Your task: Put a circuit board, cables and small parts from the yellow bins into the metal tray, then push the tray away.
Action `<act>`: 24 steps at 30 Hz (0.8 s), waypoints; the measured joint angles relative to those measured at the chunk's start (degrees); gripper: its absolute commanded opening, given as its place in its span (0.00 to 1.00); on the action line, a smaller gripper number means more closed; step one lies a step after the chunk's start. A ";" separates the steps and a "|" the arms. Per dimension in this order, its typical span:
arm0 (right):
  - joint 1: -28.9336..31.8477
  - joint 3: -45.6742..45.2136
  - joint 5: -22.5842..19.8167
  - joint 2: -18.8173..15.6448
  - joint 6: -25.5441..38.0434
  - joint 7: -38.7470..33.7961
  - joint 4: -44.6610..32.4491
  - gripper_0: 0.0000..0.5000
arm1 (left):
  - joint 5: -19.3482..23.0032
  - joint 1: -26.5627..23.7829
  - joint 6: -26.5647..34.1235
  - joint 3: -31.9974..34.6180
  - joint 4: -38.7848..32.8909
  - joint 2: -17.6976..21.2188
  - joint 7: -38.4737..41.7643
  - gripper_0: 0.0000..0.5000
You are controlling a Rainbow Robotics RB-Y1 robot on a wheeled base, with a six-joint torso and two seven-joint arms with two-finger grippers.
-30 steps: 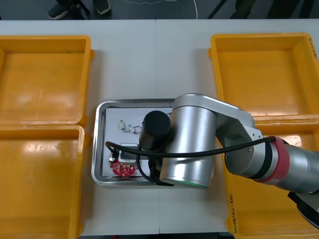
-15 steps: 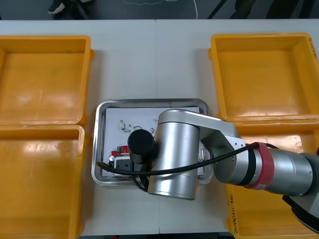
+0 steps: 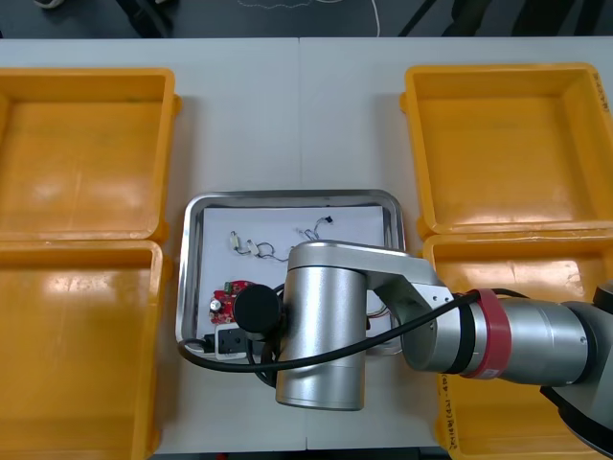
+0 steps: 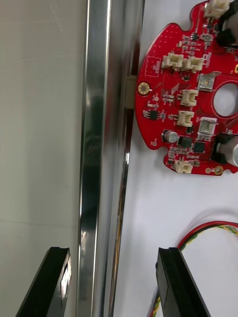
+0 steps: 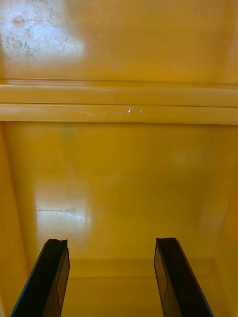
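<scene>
Right gripper [image 4: 115,257] came down astride tray rim [image 4: 99,148]; circuit board [image 4: 186,99] ahead.

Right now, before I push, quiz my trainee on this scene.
1. True or false: the right gripper is open, straddling the rim of the metal tray.
2. In the right wrist view, which cable lies near the round red circuit board? A) red and yellow cable; B) twisted blue and white; C) black.
3. Fill in: the left gripper hangs open over a yellow ____.
Key: 1 true; 2 A; 3 bin.
</scene>
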 measured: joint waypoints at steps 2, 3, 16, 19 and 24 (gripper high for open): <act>0.00 0.33 0.12 0.25 -0.04 0.00 0.53 1.00 | 0.00 0.00 0.00 0.00 0.00 0.00 0.00 1.00; -0.01 0.47 0.15 0.38 -0.04 0.00 0.79 1.00 | 0.00 0.00 0.00 0.00 0.00 0.00 0.00 1.00; -0.01 1.75 1.37 2.11 -0.14 0.00 3.37 1.00 | 0.00 0.00 0.00 0.00 -0.01 0.00 0.00 1.00; -0.02 2.00 2.14 2.31 -0.28 0.00 3.55 1.00 | 0.00 0.00 0.00 0.00 -0.01 0.00 0.00 1.00; -0.03 2.87 2.45 2.60 -1.04 0.00 4.88 1.00 | 0.00 0.00 0.00 0.00 -0.01 0.00 0.00 1.00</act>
